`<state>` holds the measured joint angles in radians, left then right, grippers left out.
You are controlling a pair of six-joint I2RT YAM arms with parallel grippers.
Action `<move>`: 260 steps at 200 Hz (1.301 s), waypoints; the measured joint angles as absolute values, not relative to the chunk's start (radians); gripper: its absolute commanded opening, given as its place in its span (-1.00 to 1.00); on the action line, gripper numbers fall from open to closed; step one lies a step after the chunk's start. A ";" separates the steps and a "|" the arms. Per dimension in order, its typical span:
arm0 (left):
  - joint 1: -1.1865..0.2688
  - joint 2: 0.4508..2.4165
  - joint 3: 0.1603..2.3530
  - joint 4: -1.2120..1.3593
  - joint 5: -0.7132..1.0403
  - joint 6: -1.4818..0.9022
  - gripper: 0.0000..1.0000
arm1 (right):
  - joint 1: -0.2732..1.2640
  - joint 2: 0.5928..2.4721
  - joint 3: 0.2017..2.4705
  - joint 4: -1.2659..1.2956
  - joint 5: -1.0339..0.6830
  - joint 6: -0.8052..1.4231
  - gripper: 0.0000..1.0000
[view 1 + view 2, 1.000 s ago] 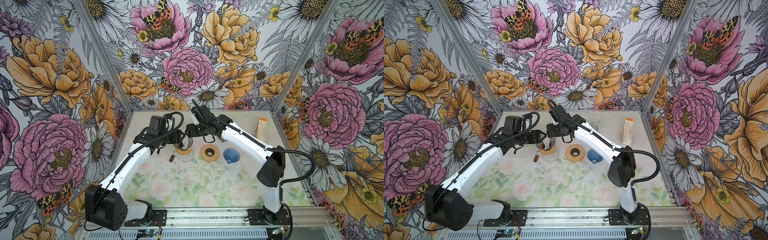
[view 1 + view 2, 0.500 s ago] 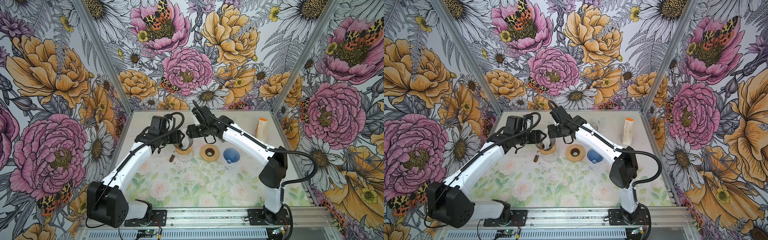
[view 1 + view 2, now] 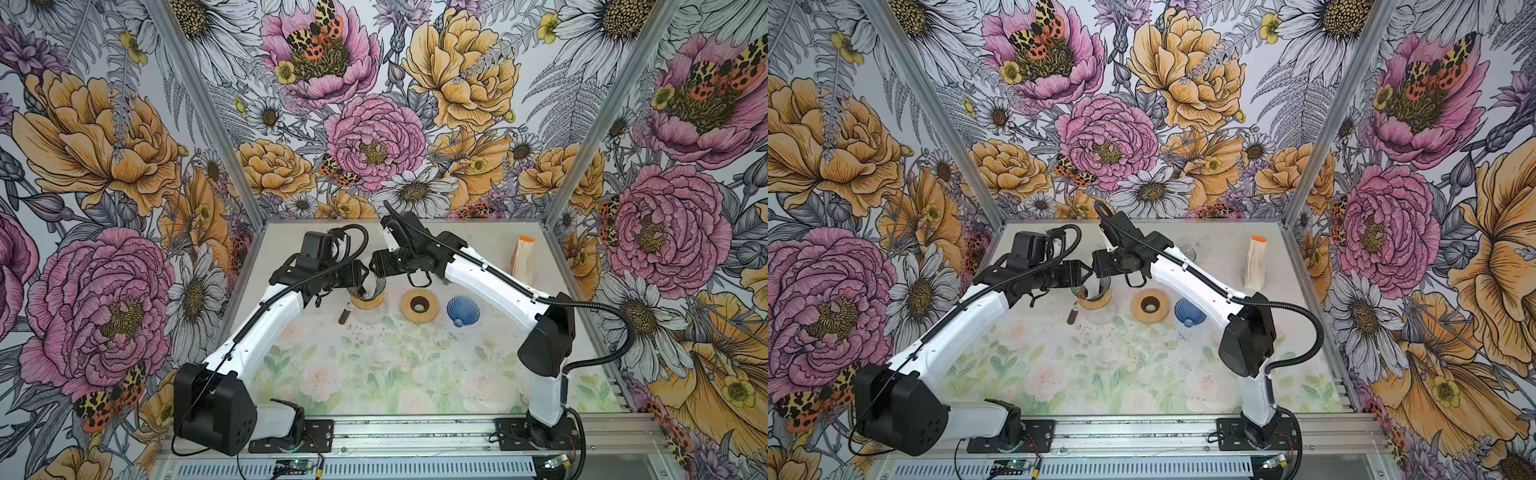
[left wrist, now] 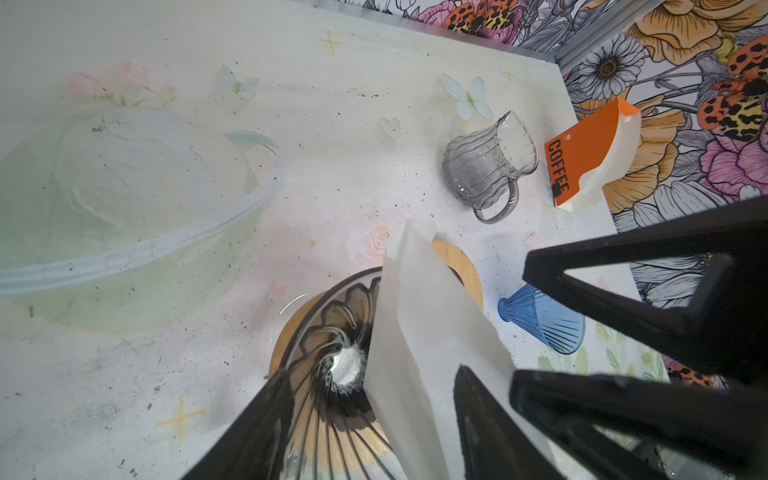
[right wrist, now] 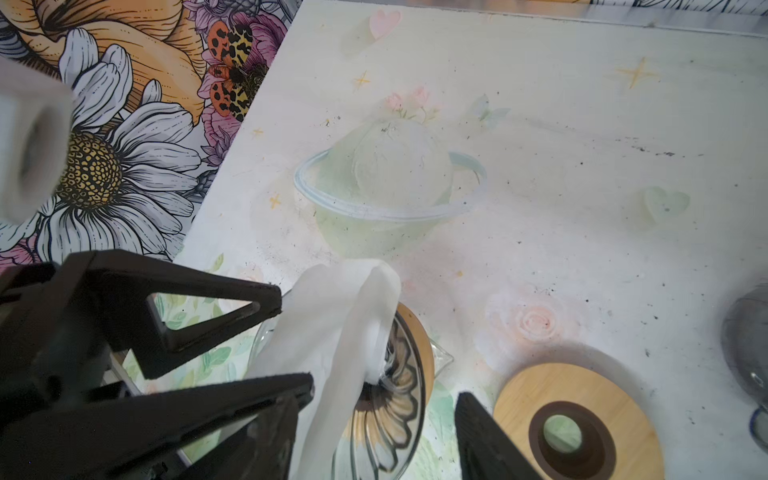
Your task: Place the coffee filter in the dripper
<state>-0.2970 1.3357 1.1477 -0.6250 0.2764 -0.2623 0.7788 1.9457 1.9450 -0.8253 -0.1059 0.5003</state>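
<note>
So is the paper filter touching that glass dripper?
Touching. In the right wrist view the lower fold of the coffee filter rests inside the glass dripper, against its ribbed wall by the centre hole.

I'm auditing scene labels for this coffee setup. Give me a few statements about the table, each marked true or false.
1. The white paper filter is over the clear glass dripper. True.
2. The blue dripper stands upright on the spare wooden ring. False: it lies on its side on the table beside that ring, which is empty.
3. A bag with an orange top sits near the right wall. True.
4. The right gripper is off by the bag. False: it faces the left gripper over the clear glass dripper.
</note>
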 measured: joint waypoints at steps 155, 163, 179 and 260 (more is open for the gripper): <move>-0.284 1.322 1.134 -0.655 0.205 -0.255 0.10 | 0.778 1.947 1.882 -0.832 -0.101 0.507 0.25; -0.284 1.322 1.133 -0.656 0.204 -0.255 0.11 | 0.778 1.947 1.882 -0.834 -0.101 0.507 0.24; -0.284 1.322 1.131 -0.656 0.200 -0.255 0.10 | 0.778 1.948 1.882 -0.836 -0.100 0.506 0.25; -0.284 1.336 1.121 -0.658 0.198 -0.252 0.09 | 0.778 2.002 1.890 -0.873 -0.060 0.504 0.24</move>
